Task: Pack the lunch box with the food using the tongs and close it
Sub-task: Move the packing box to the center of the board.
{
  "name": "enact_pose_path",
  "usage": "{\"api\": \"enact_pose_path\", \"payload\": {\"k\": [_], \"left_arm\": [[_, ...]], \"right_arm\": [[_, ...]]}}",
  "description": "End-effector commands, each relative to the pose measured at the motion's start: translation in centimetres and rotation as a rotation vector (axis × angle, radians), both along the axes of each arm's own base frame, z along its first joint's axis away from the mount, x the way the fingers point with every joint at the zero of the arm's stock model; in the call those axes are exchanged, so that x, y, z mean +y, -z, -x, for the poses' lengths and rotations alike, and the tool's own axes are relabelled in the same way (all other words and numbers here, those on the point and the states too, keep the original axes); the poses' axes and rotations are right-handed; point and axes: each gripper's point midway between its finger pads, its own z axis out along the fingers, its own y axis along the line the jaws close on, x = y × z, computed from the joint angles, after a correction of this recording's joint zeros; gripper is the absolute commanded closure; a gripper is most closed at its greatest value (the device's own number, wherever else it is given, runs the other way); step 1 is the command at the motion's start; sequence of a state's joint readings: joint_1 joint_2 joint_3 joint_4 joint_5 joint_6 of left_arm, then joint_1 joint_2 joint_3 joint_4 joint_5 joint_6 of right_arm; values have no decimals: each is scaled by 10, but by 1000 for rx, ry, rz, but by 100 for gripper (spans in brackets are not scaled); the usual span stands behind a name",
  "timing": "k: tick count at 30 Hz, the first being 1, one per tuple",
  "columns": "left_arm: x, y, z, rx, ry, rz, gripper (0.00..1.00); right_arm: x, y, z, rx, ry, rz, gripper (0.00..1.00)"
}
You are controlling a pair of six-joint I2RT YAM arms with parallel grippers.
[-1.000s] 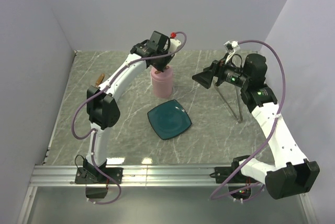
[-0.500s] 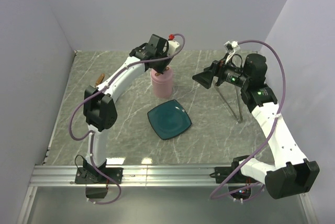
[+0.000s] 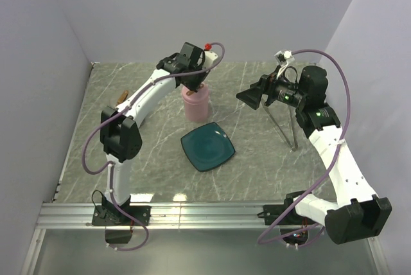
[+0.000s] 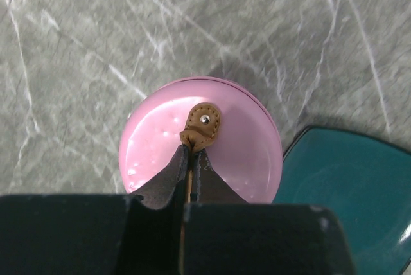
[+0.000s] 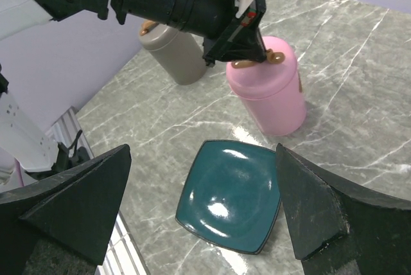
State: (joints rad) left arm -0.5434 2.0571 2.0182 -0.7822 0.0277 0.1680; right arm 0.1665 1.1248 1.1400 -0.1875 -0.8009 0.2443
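The teal square plate (image 3: pixel 207 147) at the centre of the top view is bare, with no food in sight. At right the tongs (image 3: pixel 282 130) sit unheld beneath the right gripper (image 3: pixel 250 97), which gapes wide on nothing. Farther back, the left gripper (image 4: pixel 191 159) pinches the brown leather tab (image 4: pixel 203 124) of the lidded pink lunch box (image 4: pixel 237 159), shifting the whole closed box to the left. The box's contents are hidden.

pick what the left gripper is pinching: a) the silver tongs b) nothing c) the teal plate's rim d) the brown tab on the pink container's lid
d, the left gripper is shut on the brown tab on top of the pink container.
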Motion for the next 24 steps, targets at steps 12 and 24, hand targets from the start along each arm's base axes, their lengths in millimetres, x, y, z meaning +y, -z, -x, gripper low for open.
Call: {"api": "enact_pose_path", "payload": {"k": [12, 24], "left_arm": [[80, 34, 51, 189, -43, -261, 100], [135, 38, 80, 230, -87, -307, 100]], "right_arm": [[-2, -10, 0, -43, -11, 7, 0], [-1, -11, 2, -45, -22, 1, 0]]}}
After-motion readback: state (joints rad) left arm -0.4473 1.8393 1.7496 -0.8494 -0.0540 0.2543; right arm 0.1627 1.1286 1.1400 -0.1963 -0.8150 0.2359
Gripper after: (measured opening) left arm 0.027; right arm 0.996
